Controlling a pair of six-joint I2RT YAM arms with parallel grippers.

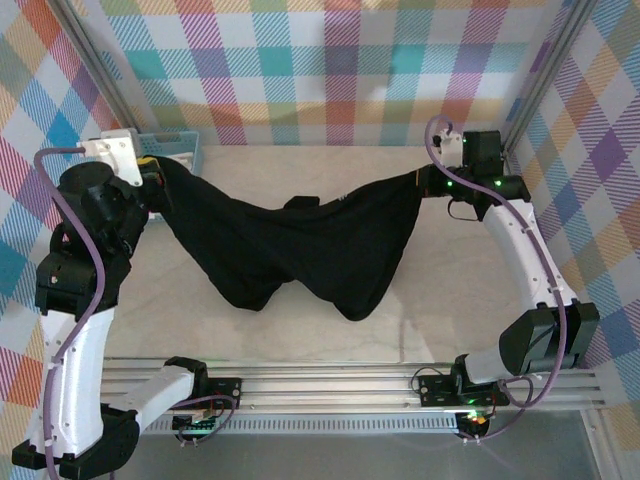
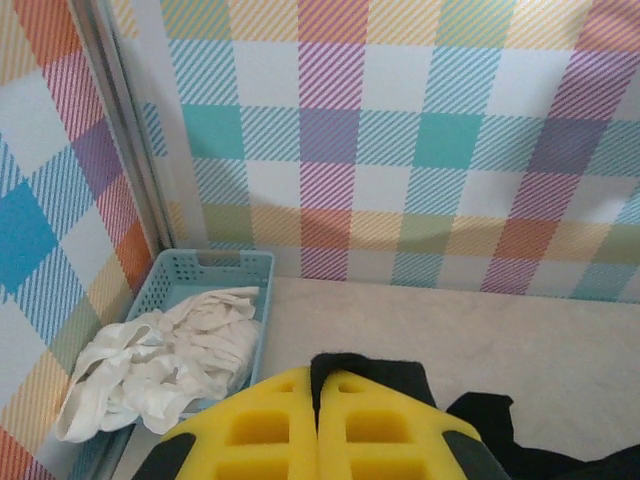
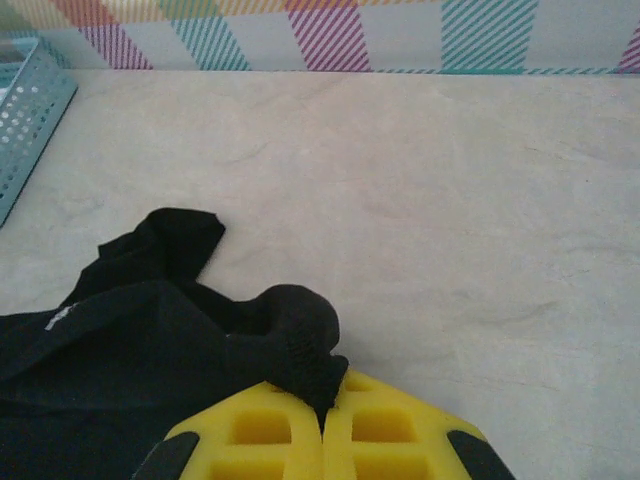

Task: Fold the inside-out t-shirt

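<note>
Top external view: the left gripper [image 1: 160,188] is pressed shut on one end of the t-shirt [image 1: 300,245], and the right gripper [image 1: 428,183] pinches the other end. The black cloth hangs between them in a sagging span, and its two low folds appear to rest on the table [image 1: 420,330]. From the left wrist, the yellow fingers [image 2: 290,395] meet with a black hem caught at their tips. From the right wrist, the fingers [image 3: 370,398] close on a bunched black corner.

The left arm stands tall at the left side, its wrist turned inward just beside the basket [image 1: 185,150]. The right arm runs from its base up along the right edge — elbow out near the side wall, forearm bent inward.

The basket sits in the far left corner against the wall [image 1: 350,70] and holds a white cloth [image 2: 170,355]. Bare table lies open beyond the shirt toward the far wall, and also between the shirt and the near rail [image 1: 330,385].
</note>
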